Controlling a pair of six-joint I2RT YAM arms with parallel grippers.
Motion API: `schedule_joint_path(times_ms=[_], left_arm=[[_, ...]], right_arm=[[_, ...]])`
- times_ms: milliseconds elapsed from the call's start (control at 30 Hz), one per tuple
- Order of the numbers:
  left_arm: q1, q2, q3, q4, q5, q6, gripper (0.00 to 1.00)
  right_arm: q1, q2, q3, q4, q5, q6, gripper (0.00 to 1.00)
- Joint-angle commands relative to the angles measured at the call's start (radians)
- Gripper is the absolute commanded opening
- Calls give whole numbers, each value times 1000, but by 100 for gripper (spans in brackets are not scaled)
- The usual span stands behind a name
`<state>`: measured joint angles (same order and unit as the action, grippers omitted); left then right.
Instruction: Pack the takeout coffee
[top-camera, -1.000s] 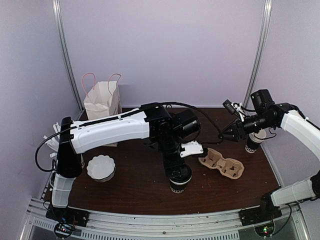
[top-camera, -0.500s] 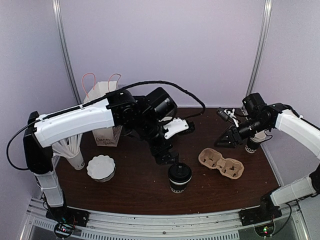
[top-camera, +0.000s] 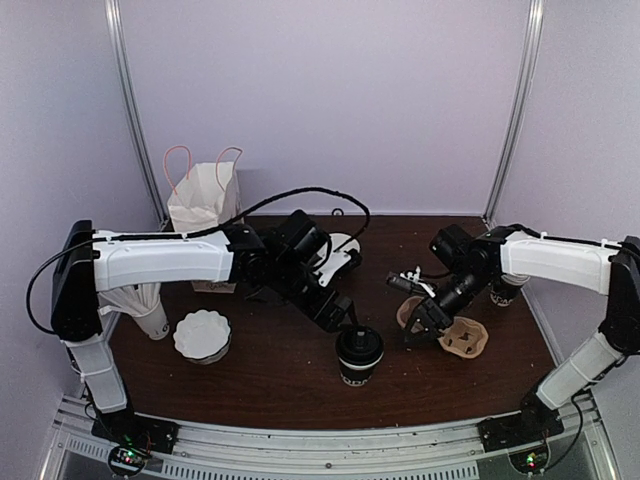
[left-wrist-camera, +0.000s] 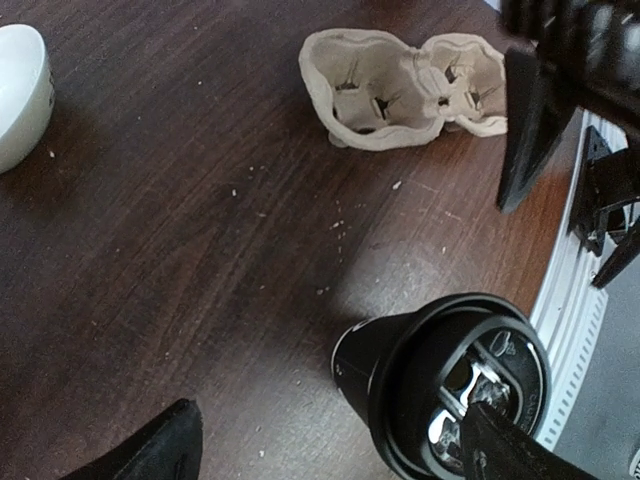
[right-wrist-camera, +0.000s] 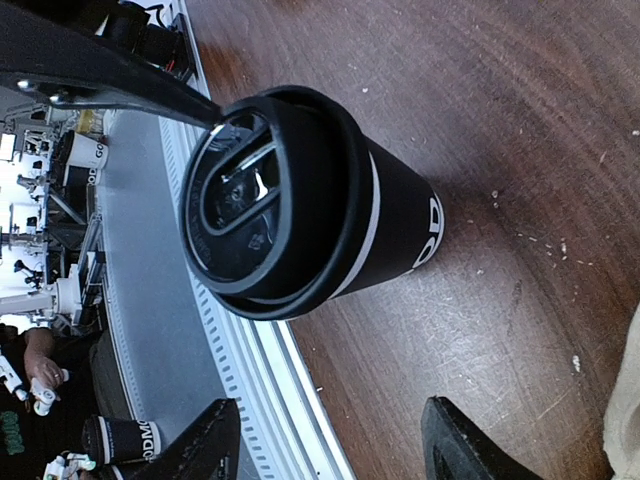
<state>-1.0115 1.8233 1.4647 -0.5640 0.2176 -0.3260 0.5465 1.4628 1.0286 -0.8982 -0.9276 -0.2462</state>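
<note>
The takeout coffee (top-camera: 359, 352), a black cup with white lettering and a black lid, stands upright near the table's front middle. It also shows in the left wrist view (left-wrist-camera: 450, 390) and the right wrist view (right-wrist-camera: 300, 200). My left gripper (top-camera: 342, 322) is open just behind and left of the cup, with one fingertip (left-wrist-camera: 495, 455) over the lid's edge; its jaws show wide apart in its own view (left-wrist-camera: 325, 455). My right gripper (top-camera: 405, 310) is open and empty, above the carrier's left end, pointing at the cup (right-wrist-camera: 335, 440).
A brown pulp carrier (top-camera: 458, 337) lies right of the cup. A lidless black cup (top-camera: 505, 290) stands behind my right arm. A white paper bag (top-camera: 205, 205) stands at back left. A white fluted bowl (top-camera: 202, 335) and a white cup of white plastic utensils are at the left.
My left gripper stayed open and shifted from over the lidded cup to beside it. My right arm swung left from the lidless cup to over the carrier.
</note>
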Motion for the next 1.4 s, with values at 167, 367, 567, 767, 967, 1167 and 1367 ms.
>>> schedule_joint_path(times_ms=[167,367,567,767,967,1167,1367], left_arm=[[7,21,-20,168,98,-71,89],[7,34,-24,163,127,-73,86],[7,49,-38,154,143,-76,80],[7,50,-60,153,139,-80,77],[7,50,-97,164,128,-86,75],[7,54,-115,171,130,-91,74],[7,74,-124,176,141,-98,72]], right_arm=[[53,94,29,60,-98,68,65],[56,163,75,34,-116,63,63],[65,180,91,36,-144,55,62],[67,226,112,20,-147,58,54],[67,288,131,-13,-124,41,46],[68,329,133,-24,-107,42,42],[69,365,146,-28,51,74,35]])
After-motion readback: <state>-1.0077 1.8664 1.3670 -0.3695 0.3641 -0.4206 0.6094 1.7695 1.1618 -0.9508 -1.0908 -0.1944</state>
